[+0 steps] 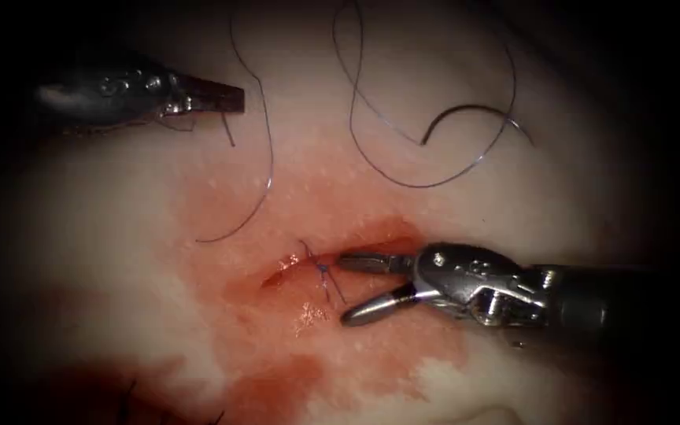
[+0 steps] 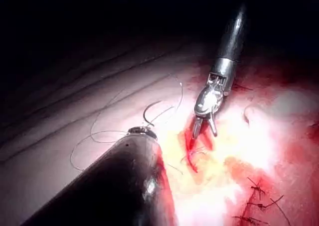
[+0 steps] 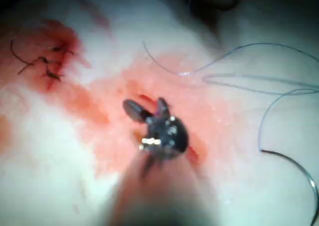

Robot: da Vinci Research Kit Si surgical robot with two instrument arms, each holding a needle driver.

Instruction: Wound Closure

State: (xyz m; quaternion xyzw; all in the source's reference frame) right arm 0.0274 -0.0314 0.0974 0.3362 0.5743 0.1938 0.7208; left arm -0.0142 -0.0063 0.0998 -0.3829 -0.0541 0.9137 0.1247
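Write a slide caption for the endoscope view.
Right hand open at the cut; needle free on the tissue.

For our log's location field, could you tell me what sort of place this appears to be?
Most likely a surgical training bench: pale tissue with a short cut and red fluid, a loose curved needle with thread lying on it, the open right claw at the cut, the left claw shut.

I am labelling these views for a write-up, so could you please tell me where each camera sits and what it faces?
Endoscope: above and in front of the cut; left tool, open right tool, loose needle.
Left wrist: along its own dark shaft toward the right tool.
Right wrist: along its shaft onto its open tool.
Shared: cut, thread, needle.
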